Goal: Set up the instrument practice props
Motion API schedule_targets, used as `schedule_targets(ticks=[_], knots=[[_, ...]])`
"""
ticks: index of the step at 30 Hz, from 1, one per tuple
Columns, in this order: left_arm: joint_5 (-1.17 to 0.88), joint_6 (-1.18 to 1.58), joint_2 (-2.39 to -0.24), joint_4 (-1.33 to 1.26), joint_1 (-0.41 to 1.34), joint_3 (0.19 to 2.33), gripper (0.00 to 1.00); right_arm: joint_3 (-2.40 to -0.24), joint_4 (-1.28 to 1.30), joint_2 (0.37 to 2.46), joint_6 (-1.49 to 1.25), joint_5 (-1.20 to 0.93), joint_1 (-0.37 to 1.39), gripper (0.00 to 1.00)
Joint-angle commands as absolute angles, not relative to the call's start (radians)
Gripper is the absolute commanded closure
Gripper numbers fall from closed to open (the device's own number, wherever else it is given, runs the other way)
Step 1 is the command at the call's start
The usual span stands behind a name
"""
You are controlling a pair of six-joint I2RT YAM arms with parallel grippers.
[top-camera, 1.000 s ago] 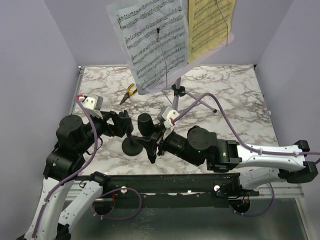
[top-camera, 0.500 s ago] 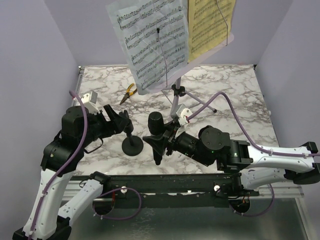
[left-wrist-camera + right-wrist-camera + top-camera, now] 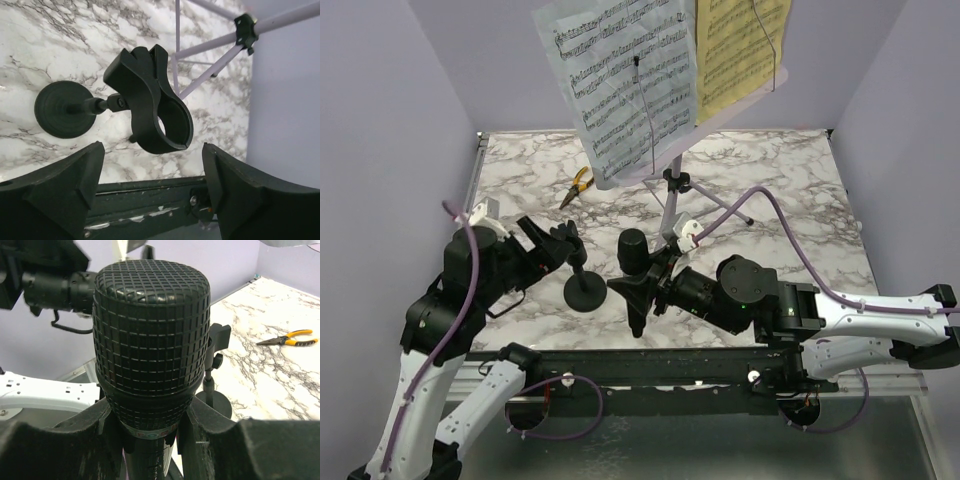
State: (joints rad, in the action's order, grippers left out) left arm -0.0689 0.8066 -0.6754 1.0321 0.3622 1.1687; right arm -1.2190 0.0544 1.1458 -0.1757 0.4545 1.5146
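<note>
Counter: white marble pattern with grey veins, running back from the dark rail where my two arms are bolted. Standing on it: the short black mic stand, its round base flat on the near-left part; the lilac music stand, its thin tripod legs spread at centre-rear. Lying on it: yellow-handled pliers, rear left, apart from both stands.

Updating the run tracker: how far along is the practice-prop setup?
Done: music stand is up, with the white page and yellow page on it; the mic stand is upright on the table.
In hand: right gripper clamps the microphone; left gripper is open by the empty clip, not gripping it.
Left: seat the microphone in the clip, then release.
</note>
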Motion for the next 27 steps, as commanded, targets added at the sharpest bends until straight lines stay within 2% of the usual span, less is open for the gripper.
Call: schedule_targets(ticks=[1,7,11,17,27], knots=[[0.148,1.000,-0.466,0.956,0.364,1.099,0.11,-1.208,0.043,1.120,-0.202,0.452,1.512,1.00],[0.117,0.887,-0.140,0.792,0.364,0.861,0.07,-1.196,0.041,1.112,-0.209,0.449,1.511,1.00],[-0.086,0.785,-0.039,0.765,0.364,0.762,0.07,-1.179,0.046,1.100,-0.217,0.459,1.512,1.00],[-0.240,0.823,-0.084,0.671,0.364,0.645,0.09,-1.135,0.027,1.077,-0.225,0.479,1.512,1.00],[-0.209,0.847,-0.268,0.546,0.360,0.553,0.23,-1.113,0.012,1.058,-0.229,0.490,1.511,1.00]])
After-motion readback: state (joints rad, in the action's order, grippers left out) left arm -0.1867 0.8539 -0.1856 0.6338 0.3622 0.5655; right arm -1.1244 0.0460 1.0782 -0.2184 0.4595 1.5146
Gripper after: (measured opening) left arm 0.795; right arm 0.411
